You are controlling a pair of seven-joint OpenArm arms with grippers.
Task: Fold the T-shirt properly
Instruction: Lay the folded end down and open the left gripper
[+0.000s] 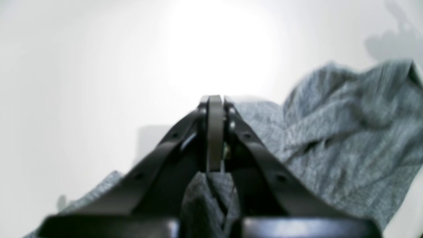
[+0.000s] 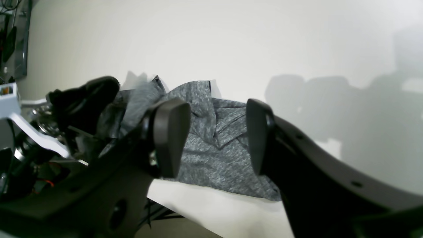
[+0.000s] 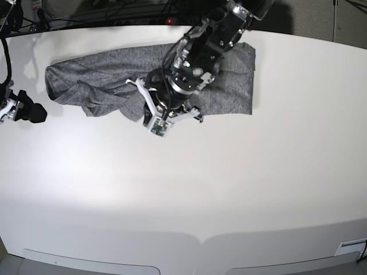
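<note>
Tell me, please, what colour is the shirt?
Mottled heather grey shirt, no print; clearest in the right wrist view.

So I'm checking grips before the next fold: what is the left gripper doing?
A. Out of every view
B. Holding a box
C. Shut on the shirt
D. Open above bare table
C: in the left wrist view the left gripper has its jaws together, with grey shirt fabric bunched between the fingers.
</note>
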